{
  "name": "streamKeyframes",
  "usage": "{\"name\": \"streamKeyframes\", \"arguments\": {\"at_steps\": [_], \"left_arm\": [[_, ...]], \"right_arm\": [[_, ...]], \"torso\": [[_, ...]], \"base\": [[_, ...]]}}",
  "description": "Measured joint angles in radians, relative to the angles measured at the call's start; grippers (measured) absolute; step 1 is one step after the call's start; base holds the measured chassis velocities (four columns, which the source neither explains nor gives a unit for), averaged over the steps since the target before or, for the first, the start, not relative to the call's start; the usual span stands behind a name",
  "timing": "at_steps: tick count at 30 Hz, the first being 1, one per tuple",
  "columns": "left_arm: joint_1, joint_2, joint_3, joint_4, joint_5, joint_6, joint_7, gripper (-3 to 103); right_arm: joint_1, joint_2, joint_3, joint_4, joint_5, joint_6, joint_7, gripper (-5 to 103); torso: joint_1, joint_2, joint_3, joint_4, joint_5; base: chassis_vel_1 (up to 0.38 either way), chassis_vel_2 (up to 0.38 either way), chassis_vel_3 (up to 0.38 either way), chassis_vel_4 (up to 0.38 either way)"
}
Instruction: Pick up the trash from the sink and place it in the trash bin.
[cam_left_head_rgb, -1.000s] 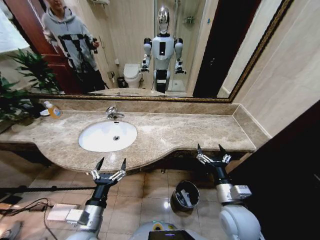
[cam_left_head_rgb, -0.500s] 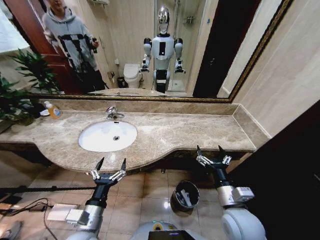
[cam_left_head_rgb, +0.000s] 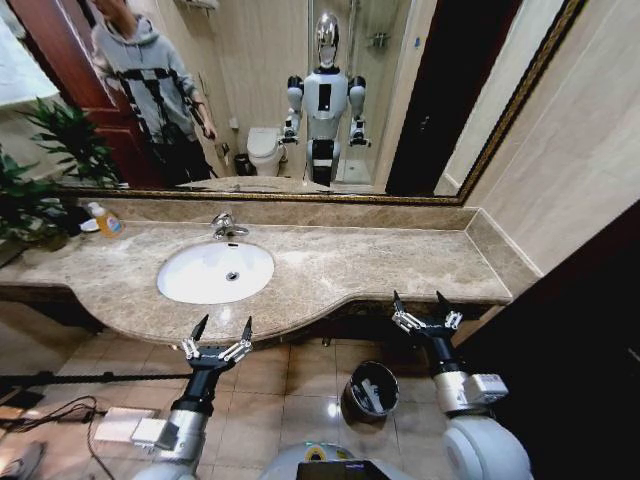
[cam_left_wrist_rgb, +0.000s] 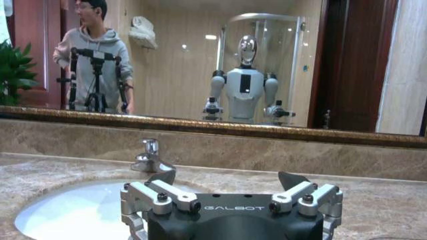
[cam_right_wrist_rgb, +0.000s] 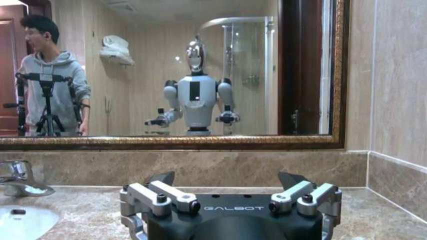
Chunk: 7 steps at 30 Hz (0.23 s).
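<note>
The white oval sink (cam_left_head_rgb: 200, 280) with its chrome faucet (cam_left_head_rgb: 228, 228) sits in the marble counter; its bowl looks bare apart from the drain, and the trash is out of view there. On the floor stands the small black trash bin (cam_left_head_rgb: 352, 378), with a pale shape inside that is too small to identify. My left gripper (cam_left_head_rgb: 222, 328) hangs open just off the counter's front edge, in front of the sink (cam_left_wrist_rgb: 73, 215). My right gripper (cam_left_head_rgb: 420, 302) is open by the counter's right front edge, above and right of the bin. Each wrist view shows its own gripper open and holding nothing: the left gripper (cam_left_wrist_rgb: 227, 180) and the right gripper (cam_right_wrist_rgb: 227, 180).
A yellow soap bottle (cam_left_head_rgb: 105, 220) stands at the back left of the counter beside a leafy plant (cam_left_head_rgb: 40, 180). A large mirror lines the back wall. A dark panel (cam_left_head_rgb: 580, 340) closes in the right side. Cables and a box (cam_left_head_rgb: 120, 425) lie on the floor to the left.
My right arm has settled very slightly toward me. The left arm, sink and bin are unchanged.
</note>
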<state>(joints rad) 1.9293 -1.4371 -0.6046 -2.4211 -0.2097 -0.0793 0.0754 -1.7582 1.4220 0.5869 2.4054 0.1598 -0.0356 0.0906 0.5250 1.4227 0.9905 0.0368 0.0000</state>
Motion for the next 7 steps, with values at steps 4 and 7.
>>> {"name": "streamKeyframes", "arguments": {"at_steps": [4, 7], "left_arm": [[0.000, 0.000, 0.000, 0.000, 0.000, 0.000, 0.000, 100], [0.000, 0.000, 0.000, 0.000, 0.000, 0.000, 0.000, 100]], "right_arm": [[0.000, 0.000, 0.000, -0.001, 0.000, 0.000, 0.000, 100], [0.000, 0.000, 0.000, -0.001, 0.000, 0.000, -0.001, 100]], "torso": [[0.000, 0.000, 0.000, 0.0000, 0.0000], [0.000, 0.000, 0.000, 0.0000, 0.0000]], "base": [[0.000, 0.000, 0.000, 0.000], [0.000, 0.000, 0.000, 0.000]]}}
